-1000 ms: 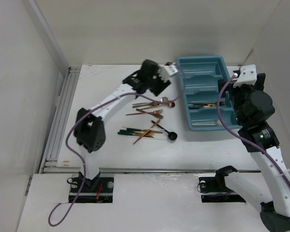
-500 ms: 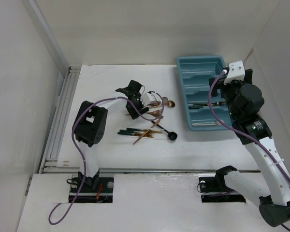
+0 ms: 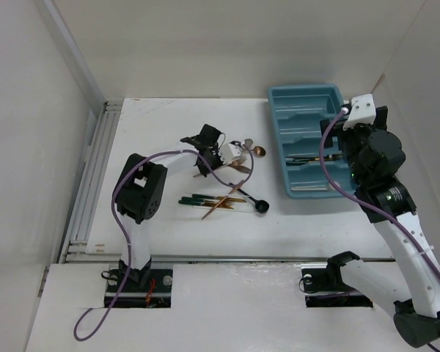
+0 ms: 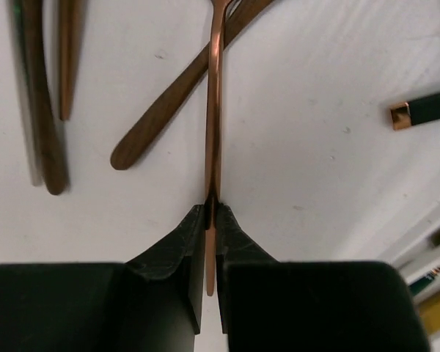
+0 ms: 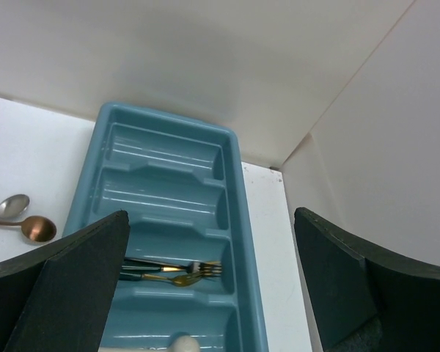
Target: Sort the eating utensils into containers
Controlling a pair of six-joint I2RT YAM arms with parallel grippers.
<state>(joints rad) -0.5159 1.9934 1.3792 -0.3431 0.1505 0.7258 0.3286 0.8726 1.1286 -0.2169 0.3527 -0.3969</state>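
My left gripper (image 4: 212, 209) is shut on the handle end of a thin copper utensil (image 4: 215, 110) that lies on the white table; in the top view this gripper (image 3: 211, 155) sits low at the left edge of the utensil pile. More copper handles (image 4: 169, 110) cross beside it. The teal tray (image 3: 306, 103) stands at the far right. My right gripper (image 5: 211, 220) is wide open and empty above the tray's (image 5: 249, 220) right end. Two green-handled forks (image 5: 180, 273) lie in one compartment and a cream-white piece (image 5: 180, 343) in the nearest one.
Loose on the table are green-handled pieces (image 3: 198, 198), copper sticks (image 3: 224, 204), a black round-headed spoon (image 3: 260, 207) and a copper spoon (image 3: 258, 152). A white wall rises just right of the tray (image 5: 367, 147). A metal rail (image 3: 95, 169) runs along the table's left edge.
My left arm swung back from beside the tray down onto the utensil pile and is now closed on a copper handle. My right arm shifted only slightly over the tray.
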